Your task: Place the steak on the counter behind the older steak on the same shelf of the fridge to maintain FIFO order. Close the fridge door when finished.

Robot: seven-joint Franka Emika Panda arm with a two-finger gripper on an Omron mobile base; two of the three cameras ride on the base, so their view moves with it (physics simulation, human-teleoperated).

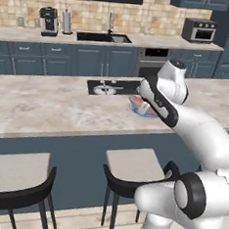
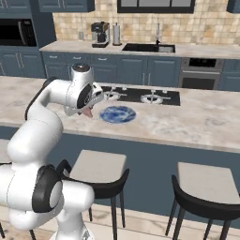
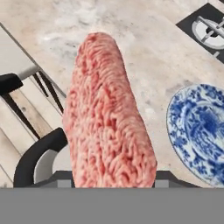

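While the arm reaches out over the near part of the bench [image 2: 197,119], the tool [image 2: 87,111] sits low at the end of the white wrist, its fingers pinched on the steak [image 3: 107,118]. In the hand view the steak rises between the two dark tips, edge-on, a long pink slab with a grainy surface, lifted clear of the bench top below it. From the right base view a small pink sliver of it shows under the wrist; from the left base view the wrist covers most of it.

Just beside the tool lies a blue-and-white patterned plate [image 2: 117,114], flat on the bench, bare on top. In the hand view the plate [image 3: 199,131] lies to the right of the steak, apart from it.

Beyond the plate, a black cooktop [image 2: 145,96] is set into the bench, with pale burner grates.

Near edge of the bench: stools with pale square seats and dark curved backs [image 1: 131,169], tucked under the overhang. One stool's back shows to the left of the steak in the hand view.

Far wall: a second counter with a dark sink [image 1: 103,37], a coffee machine [image 1: 49,21], blue cabinets, tiled backsplash.
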